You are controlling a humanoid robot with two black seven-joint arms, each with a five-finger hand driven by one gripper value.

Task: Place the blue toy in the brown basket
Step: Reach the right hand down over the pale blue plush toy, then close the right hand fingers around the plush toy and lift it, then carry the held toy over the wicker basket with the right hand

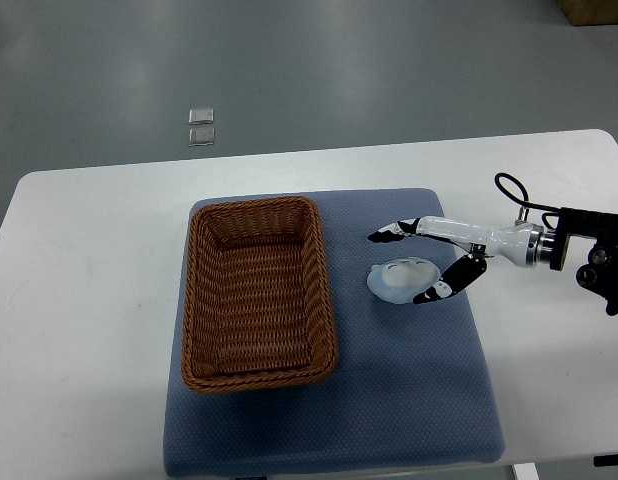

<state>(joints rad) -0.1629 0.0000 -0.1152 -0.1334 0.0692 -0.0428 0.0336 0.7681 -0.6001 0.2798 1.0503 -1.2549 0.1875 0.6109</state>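
Note:
A pale blue toy [396, 279] lies on the blue mat [409, 400], just right of the brown wicker basket [257, 292]. The basket is empty. My right hand [409, 266] reaches in from the right edge and brackets the toy. Its upper fingers [394, 233] stretch out above the toy, and the thumb [441, 288] sits at the toy's lower right. The fingers are spread around the toy without closing on it. The left arm does not show.
The mat lies on a white table [79, 300]. The right wrist with its black housing and cable [589, 255] hangs over the table's right side. Two small clear squares [200, 126] lie on the grey floor beyond the table.

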